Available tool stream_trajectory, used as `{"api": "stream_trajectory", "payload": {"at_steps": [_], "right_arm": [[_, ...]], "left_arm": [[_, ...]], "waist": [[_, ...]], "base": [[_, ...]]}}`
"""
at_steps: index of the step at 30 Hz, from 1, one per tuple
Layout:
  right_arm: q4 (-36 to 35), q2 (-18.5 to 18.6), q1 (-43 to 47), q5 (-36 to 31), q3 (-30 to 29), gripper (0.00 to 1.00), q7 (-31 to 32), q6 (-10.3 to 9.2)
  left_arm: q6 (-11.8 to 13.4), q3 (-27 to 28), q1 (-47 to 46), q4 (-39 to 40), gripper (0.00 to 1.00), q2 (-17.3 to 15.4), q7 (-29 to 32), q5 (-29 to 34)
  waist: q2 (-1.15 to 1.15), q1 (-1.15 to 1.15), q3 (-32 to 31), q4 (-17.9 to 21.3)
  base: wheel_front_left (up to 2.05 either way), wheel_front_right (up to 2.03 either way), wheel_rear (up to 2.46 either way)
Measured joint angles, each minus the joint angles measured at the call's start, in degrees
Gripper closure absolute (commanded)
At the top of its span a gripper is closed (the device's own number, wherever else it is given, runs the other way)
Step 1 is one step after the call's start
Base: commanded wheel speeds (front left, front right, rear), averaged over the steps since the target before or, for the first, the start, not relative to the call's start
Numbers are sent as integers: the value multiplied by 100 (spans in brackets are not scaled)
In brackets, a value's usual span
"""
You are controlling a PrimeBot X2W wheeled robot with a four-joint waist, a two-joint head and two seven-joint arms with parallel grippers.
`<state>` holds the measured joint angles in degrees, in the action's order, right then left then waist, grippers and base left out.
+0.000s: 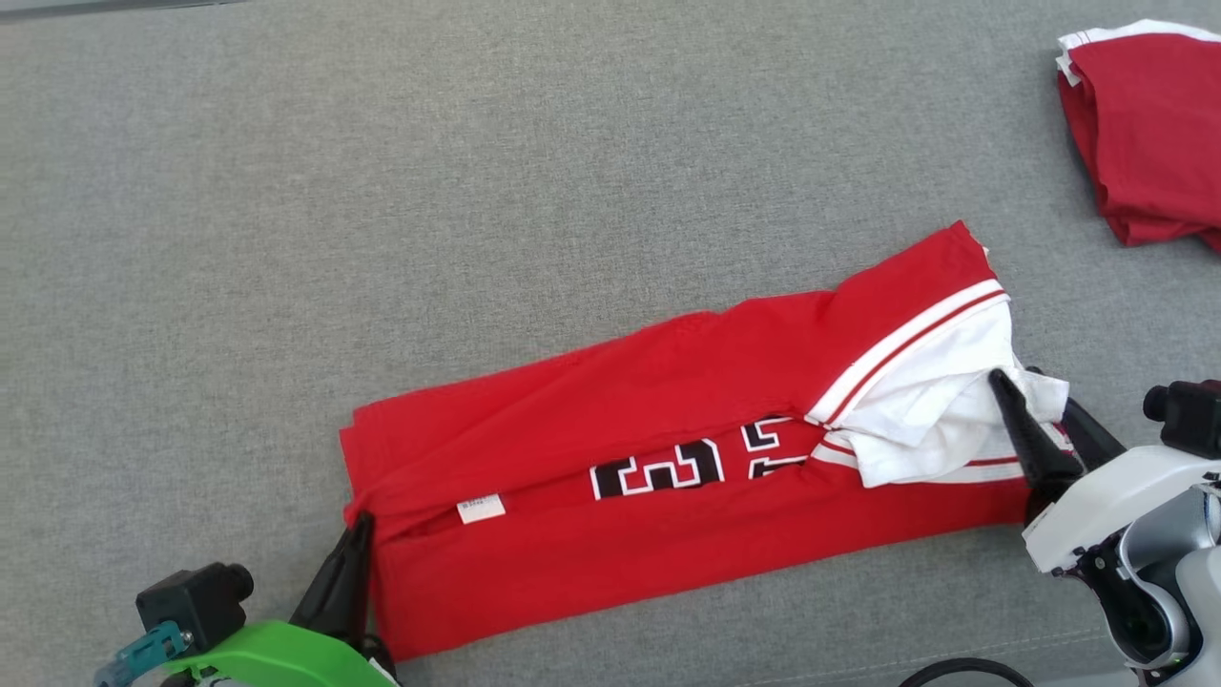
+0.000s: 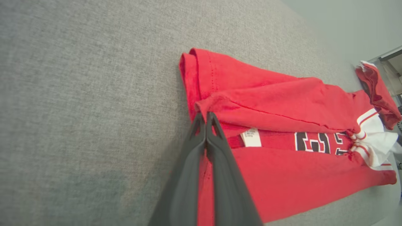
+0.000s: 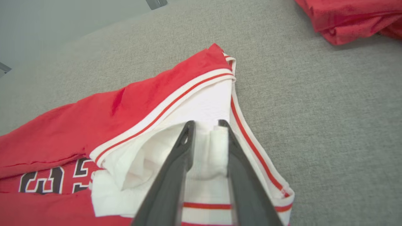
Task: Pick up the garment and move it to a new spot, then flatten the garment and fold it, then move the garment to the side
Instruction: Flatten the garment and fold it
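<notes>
Left pincer (image 1: 361, 523): near-left edge of the counter (image 1: 286, 191), fingers pressed together on the hem corner of the jersey.

Jersey (image 1: 668, 382): red with white striped trim, folded lengthwise into a long band, laid slantwise from the near-left toward the right edge. Black numerals and one white label (image 1: 480, 509) showing in the gap between the two flaps.

Handling, by judgement: soft, light, limp, prone to sagging and falling open if lifted at one point. Best taken at both ends, with all layers pinched together.

Right pincer (image 1: 1032, 387): at the shoulder end, fingers spread, straddling a fold of white cloth, opening to let it go.

Second red garment (image 1: 1145, 134): folded, far-right corner, well apart.

Count: garments two, pincers two, labels one.
</notes>
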<state>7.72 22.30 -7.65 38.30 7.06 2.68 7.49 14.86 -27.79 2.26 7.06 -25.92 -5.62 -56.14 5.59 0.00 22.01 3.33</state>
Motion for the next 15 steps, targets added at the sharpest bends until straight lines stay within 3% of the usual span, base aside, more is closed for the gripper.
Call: {"api": "stream_trajectory", "payload": {"at_steps": [1,2,10,13,15], "right_arm": [[35,10,-2,-2,8,0,0,0],[35,10,-4,24,-3,0,3,0],[-346,267,72,73,-452,0,259,0],[-365,267,65,-89,-550,0,458,0],[-237,204,12,-116,-536,0,651,0]], "left_arm": [[57,-24,0,-66,28,-36,3,70],[92,-40,1,-132,0,-74,5,186],[571,501,271,18,0,15,-878,873],[695,957,367,92,0,192,-926,1694],[680,1377,397,289,0,566,-944,2183]], "waist": [[0,0,-15,-21],[0,0,-33,-41],[0,0,-235,-107],[0,0,-318,-120],[0,0,-346,-164]], "base": [[0,0,0],[0,0,0],[0,0,0],[0,0,0],[0,0,0]]}}
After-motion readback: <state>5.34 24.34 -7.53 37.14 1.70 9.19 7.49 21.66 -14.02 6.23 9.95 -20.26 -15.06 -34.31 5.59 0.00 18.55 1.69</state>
